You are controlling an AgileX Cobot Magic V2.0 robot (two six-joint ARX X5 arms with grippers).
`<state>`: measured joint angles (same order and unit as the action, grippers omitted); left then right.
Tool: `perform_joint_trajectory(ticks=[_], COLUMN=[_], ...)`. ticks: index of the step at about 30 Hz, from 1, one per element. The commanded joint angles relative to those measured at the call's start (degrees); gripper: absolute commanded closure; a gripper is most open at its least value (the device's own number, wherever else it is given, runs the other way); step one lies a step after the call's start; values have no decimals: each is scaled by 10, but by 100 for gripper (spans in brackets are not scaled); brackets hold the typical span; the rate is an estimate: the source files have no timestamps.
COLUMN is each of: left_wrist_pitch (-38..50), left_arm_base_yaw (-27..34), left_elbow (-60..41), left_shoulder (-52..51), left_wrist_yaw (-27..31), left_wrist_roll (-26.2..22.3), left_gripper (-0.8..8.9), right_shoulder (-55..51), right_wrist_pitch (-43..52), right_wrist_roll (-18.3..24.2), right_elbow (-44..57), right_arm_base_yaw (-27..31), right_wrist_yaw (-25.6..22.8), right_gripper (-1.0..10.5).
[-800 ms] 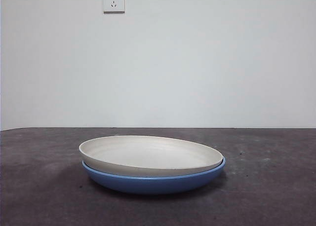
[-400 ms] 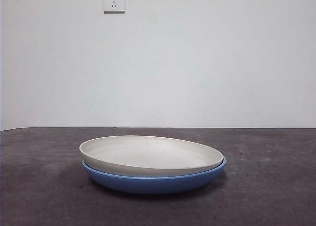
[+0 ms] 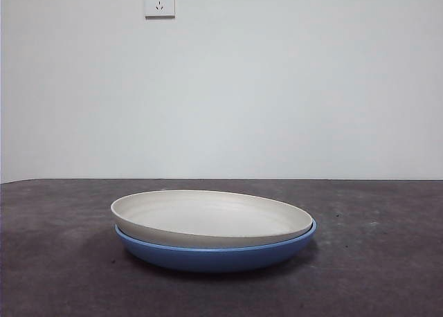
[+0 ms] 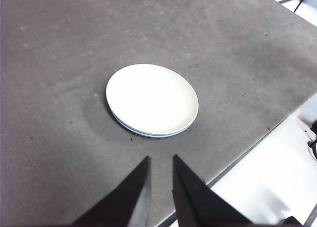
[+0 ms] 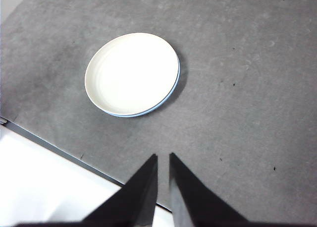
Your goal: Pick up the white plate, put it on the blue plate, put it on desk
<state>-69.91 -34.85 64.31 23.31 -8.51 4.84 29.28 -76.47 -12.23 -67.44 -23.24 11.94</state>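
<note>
The white plate [image 3: 211, 217] sat open side up, nested inside the blue plate [image 3: 216, 255], and the pair rested on the counter [image 3: 387, 261]. Being round, neither plate had a long axis. In the front view the white plate was not quite level: its rim rode higher above the blue rim on the left and sank almost flush with it on the right. From above, only a thin blue crescent [image 4: 130, 129] showed past the white plate [image 4: 151, 99] in the left wrist view, and a similar sliver [image 5: 171, 90] edged the white plate [image 5: 131, 73] in the right wrist view. Nothing else lay on the counter near the stack; a wall socket [image 3: 159, 1] hung on the pale wall behind. The dark speckled counter [image 4: 59, 63] spread bare on every side of the plates, with its edge and a white floor beyond it visible in both wrist views. The left end effector [image 4: 160, 190] hovered well back from the stack, above the counter near its edge, its jaws slightly parted and gripping nothing. The right end effector [image 5: 162, 187] likewise hung apart near the counter's edge [image 5: 59, 150], jaws a narrow gap apart and empty.
</note>
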Motion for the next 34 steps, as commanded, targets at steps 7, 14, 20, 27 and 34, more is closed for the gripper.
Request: perform_joint_trajectory(ticks=[7,14,20,27,34], left_wrist_pitch=[81,377,547,578,584], left_arm_base_yaw=[114,232,292,314,324], left_elbow=[-57,-283,-485,-603,-634], left_shoulder=[-3,-45,-123,-224,-231], left_wrist_yaw=[59,90,87,87,87], left_wrist_roll=[-33,-25,-24,-24,-24], left_gripper=[762,762,762,762,762], right_shoulder=[1,1,1,1,1], right_wrist_pitch=[-20,-20,-20,-20,-20], right_wrist_roll=[-2,-2,-2,-2,-2], right_elbow=[-10,-10,-10,-10,-10], right_arm_base_yaw=[-3,-3,-3,-3,-3], right_wrist_yaw=[0,0,0,0,0], right_gripper=[911,912,912,912,912])
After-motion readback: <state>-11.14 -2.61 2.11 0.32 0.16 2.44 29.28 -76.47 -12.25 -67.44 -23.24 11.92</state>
